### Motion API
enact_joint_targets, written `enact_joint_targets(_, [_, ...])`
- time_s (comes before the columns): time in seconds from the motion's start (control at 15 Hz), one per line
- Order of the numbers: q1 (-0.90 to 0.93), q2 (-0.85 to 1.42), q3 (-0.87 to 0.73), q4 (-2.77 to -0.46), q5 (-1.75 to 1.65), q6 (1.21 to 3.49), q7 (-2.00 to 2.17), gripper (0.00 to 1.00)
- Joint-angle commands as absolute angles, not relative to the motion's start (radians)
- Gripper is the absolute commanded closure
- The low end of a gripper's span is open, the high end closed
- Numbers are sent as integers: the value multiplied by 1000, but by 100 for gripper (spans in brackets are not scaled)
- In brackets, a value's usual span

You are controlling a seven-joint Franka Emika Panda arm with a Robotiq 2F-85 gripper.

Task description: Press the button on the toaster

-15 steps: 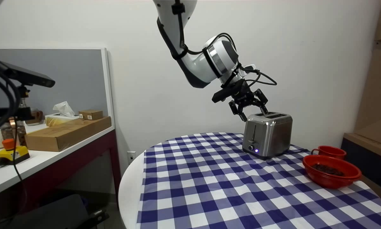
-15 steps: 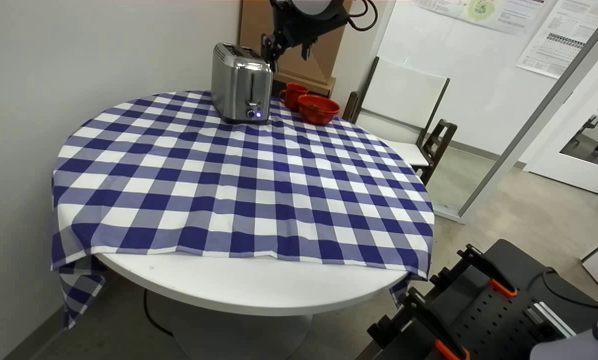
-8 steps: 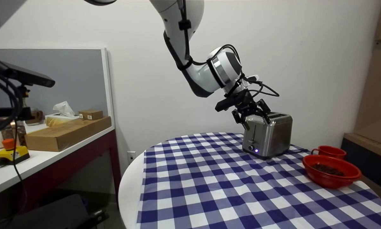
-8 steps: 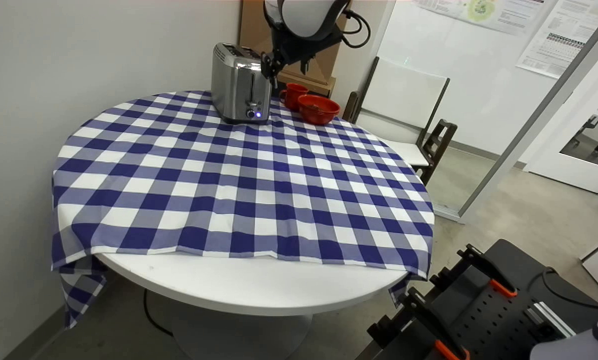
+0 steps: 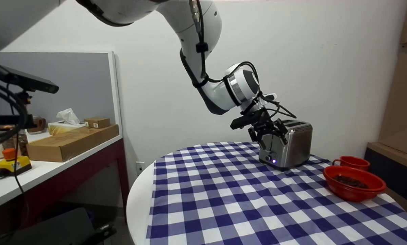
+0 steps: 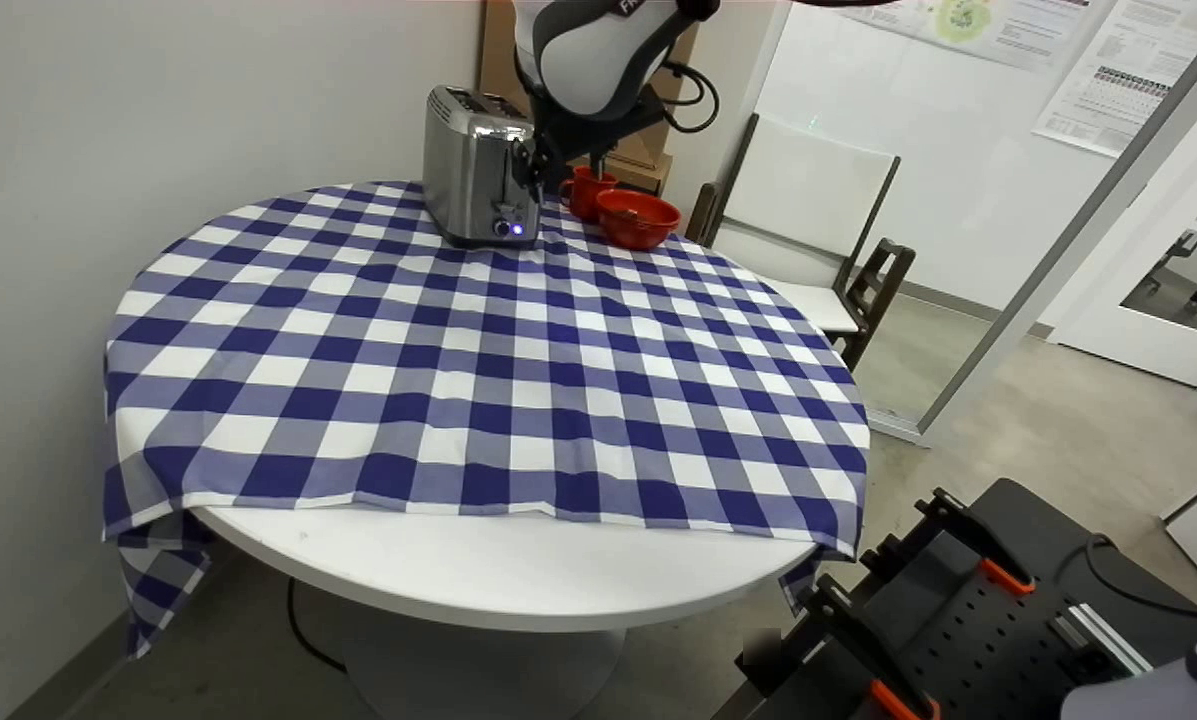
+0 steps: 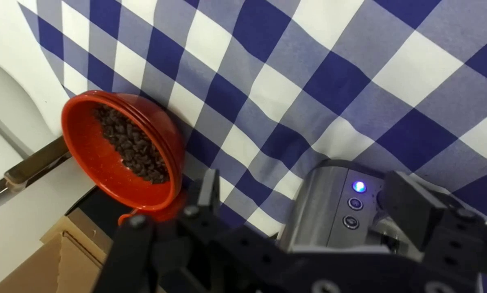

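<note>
The silver toaster (image 5: 298,146) stands at the far side of the table; it also shows in an exterior view (image 6: 453,170). In the wrist view, its curved metal side (image 7: 314,215) and front panel lie between my fingers. A lit blue-violet button (image 7: 359,186) and two unlit round buttons (image 7: 355,203) show there. My gripper (image 5: 274,143) is open and empty, tilted down in front of the toaster's lever side, above the lit button. In the wrist view, the right finger (image 7: 410,203) covers part of the dial. Whether a finger touches the toaster, I cannot tell.
Red stacked bowls (image 5: 354,183) with dark bits in them stand near the toaster. A red mug (image 5: 353,162) is behind them. A blue-white checked cloth (image 5: 230,204) covers most of the round table. A wall (image 6: 258,90) stands behind the toaster.
My gripper has moved down, from the level of the toaster's top to in front of its lever face. More of the arm has come into view. The toaster and bowls have not moved.
</note>
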State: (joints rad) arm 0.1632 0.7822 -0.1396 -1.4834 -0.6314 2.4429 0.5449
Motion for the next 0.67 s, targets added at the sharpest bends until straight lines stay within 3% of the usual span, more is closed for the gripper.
enact_joint_targets(0.0, [189,786,-173,-1485,-599,2450,529,0])
enact_joint_targets(0.6, [236,777,-229,-1518,-622,2430,600,0])
